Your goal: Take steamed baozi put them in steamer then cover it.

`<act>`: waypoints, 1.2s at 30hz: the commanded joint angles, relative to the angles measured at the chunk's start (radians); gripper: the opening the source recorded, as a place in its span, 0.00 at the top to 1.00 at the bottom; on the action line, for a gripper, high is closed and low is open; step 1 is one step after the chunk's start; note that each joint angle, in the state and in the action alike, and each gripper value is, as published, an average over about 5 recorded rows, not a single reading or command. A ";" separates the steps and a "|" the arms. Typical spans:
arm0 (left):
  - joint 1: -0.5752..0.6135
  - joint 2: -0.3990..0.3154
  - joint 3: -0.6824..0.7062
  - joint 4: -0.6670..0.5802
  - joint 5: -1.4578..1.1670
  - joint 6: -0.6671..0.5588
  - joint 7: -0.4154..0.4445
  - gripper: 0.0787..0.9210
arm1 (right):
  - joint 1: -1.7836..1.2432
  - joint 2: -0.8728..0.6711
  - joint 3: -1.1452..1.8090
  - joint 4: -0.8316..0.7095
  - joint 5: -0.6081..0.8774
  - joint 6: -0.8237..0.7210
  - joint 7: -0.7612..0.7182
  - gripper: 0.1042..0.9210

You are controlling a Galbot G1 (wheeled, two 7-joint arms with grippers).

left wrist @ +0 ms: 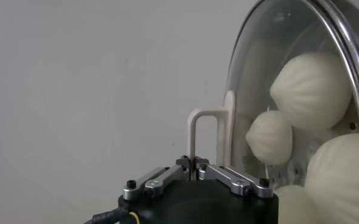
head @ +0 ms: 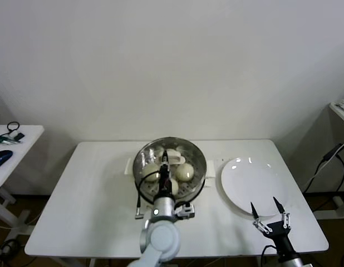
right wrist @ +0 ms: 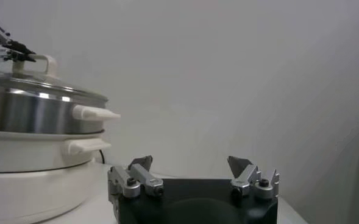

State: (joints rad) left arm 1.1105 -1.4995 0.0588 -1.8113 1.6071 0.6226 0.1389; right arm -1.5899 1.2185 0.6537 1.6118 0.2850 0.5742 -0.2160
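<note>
The steamer [head: 198, 161] stands at the middle back of the table, steel pot on a white base; it also shows in the right wrist view [right wrist: 27, 115]. The clear glass cover [head: 152, 151] lies on it, and several cream-white baozi [head: 185, 172] show through the glass, also in the left wrist view [left wrist: 310, 88]. My left gripper [head: 166, 161] is over the pot's middle, shut on the cover's cream-white handle [left wrist: 205, 131]. My right gripper [head: 269, 213] is open and empty, near the table's front right, by the plate's front edge.
A flat white plate [head: 251, 183] lies right of the steamer. A side table [head: 13, 146] with small items stands at far left. A cable [head: 328, 161] hangs at the right beside another surface. The wall is close behind the table.
</note>
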 commanded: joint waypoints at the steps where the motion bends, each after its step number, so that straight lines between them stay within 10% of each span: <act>1: -0.012 -0.004 -0.001 0.020 0.007 0.005 0.020 0.94 | 0.002 0.001 0.000 -0.004 0.000 0.000 -0.002 0.12; 13: -0.008 0.024 0.009 -0.054 -0.018 0.010 0.076 0.90 | 0.007 0.004 -0.004 -0.007 -0.004 -0.003 -0.007 0.12; 25: 0.038 0.122 0.023 -0.231 -0.155 0.013 0.092 0.50 | 0.018 0.001 -0.011 -0.002 -0.012 -0.037 -0.009 0.12; 36: 0.166 0.190 -0.240 -0.396 -0.854 -0.205 -0.164 0.15 | 0.001 -0.006 -0.045 0.057 0.064 -0.144 0.114 0.12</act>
State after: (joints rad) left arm 1.1788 -1.3690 0.0333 -2.0496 1.3461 0.5675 0.1565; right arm -1.5792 1.2150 0.6259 1.6322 0.3003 0.5008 -0.1891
